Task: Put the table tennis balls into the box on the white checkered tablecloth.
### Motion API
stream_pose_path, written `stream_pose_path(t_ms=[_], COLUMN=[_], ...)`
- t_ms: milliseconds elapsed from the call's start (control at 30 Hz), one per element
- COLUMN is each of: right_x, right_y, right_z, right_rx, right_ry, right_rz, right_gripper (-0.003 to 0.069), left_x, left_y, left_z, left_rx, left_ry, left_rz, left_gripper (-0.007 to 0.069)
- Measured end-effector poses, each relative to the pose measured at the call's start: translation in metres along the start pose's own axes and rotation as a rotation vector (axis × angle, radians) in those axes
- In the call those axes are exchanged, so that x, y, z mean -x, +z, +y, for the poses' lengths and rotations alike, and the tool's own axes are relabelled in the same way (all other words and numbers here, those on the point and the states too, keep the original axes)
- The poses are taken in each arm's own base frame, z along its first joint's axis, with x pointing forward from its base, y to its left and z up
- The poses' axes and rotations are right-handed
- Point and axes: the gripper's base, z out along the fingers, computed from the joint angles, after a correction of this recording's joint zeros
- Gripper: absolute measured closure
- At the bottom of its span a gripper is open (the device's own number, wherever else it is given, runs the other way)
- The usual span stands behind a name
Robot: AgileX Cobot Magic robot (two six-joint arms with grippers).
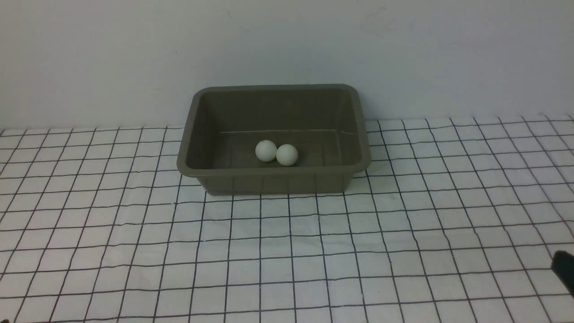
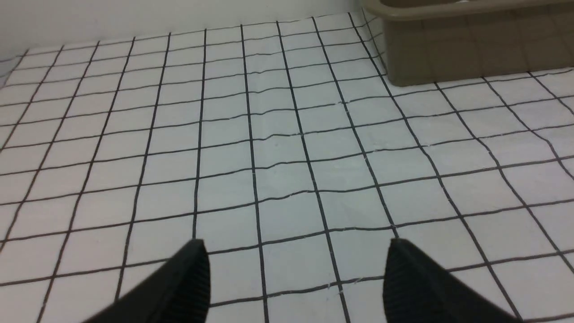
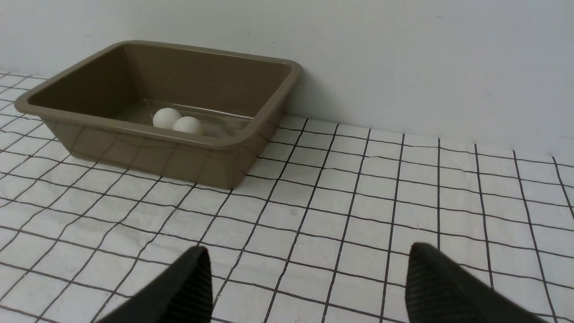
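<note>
Both table tennis balls (image 1: 266,150) sit side by side in the box (image 1: 273,92) on the white checkered tablecloth (image 1: 287,251). The left gripper (image 2: 296,244) and right gripper (image 3: 307,249) have their jaws wide and empty.

The left ball (image 1: 266,150) and right ball (image 1: 287,154), both plain white, lay side by side and seemingly touching on the floor of the box (image 1: 274,183), nearer its front wall. The box (olive-brown, rounded corners, flared rim) stood upright at the far edge of the cloth (image 1: 287,255), which was white, black-gridded and slightly wrinkled.
</note>
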Motion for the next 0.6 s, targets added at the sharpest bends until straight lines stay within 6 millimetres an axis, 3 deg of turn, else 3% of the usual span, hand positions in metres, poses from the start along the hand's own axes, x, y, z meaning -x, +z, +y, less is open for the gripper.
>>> stream_pose_path(t_ms=[600], right_x=[0.0], right_y=[0.0], right_z=[0.0], right_rx=[0.0], right_ry=[-0.001], right_rz=[0.0], right_gripper=[0.0134], left_x=[0.0003], left_y=[0.0005], left_z=[0.0006], left_rx=[0.008], left_ry=[0.067], left_rz=[-0.012], left_gripper=[0.0157])
